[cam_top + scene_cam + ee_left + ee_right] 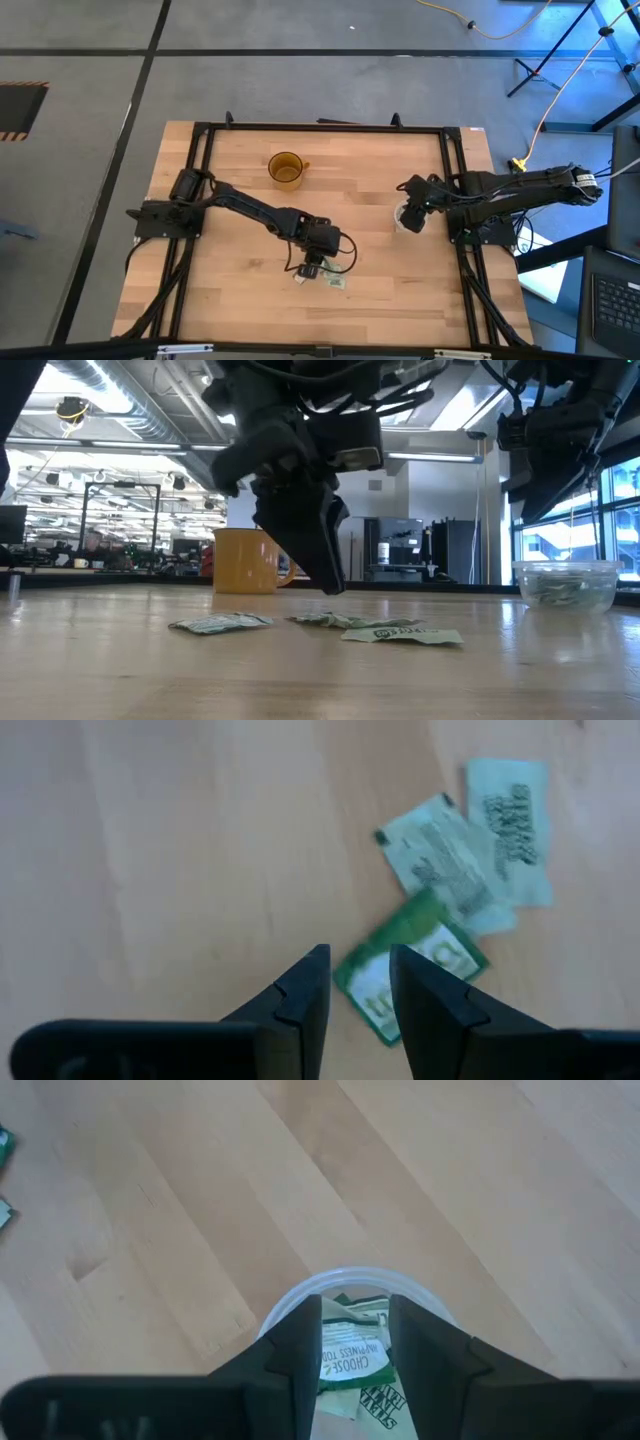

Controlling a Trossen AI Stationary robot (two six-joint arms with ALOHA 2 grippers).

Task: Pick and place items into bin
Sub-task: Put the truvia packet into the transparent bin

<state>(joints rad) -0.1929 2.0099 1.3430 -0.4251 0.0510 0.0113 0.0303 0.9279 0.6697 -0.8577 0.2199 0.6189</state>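
Near the front middle of the table (240, 250), the left gripper (358, 990) hangs just above the wood with its two dark fingers (300, 1005) drawn close together, only a narrow gap between them and nothing held in it. Just past the fingertips lies a green packet (415, 965), tilted, and beyond it two paler packets (470, 845) that overlap each other. In the low view the same gripper (325, 565) points down behind these flat packets (385, 628), its tips seemingly a little clear of the table, though that is hard to judge from this angle. A further packet (220, 623) lies slightly apart from the others.

Over at the table's right side, the right gripper (355, 1355) is poised directly above the bin (300, 1295), the clear round cup, with a white and green packet (350, 1360) showing in the slim space between its nearly closed fingers; whether they pinch it or it simply lies inside the bin I cannot tell. The bin (565, 585) already holds several packets.

An amber cup (287, 169) stands toward the back of the table, well apart from both grippers.
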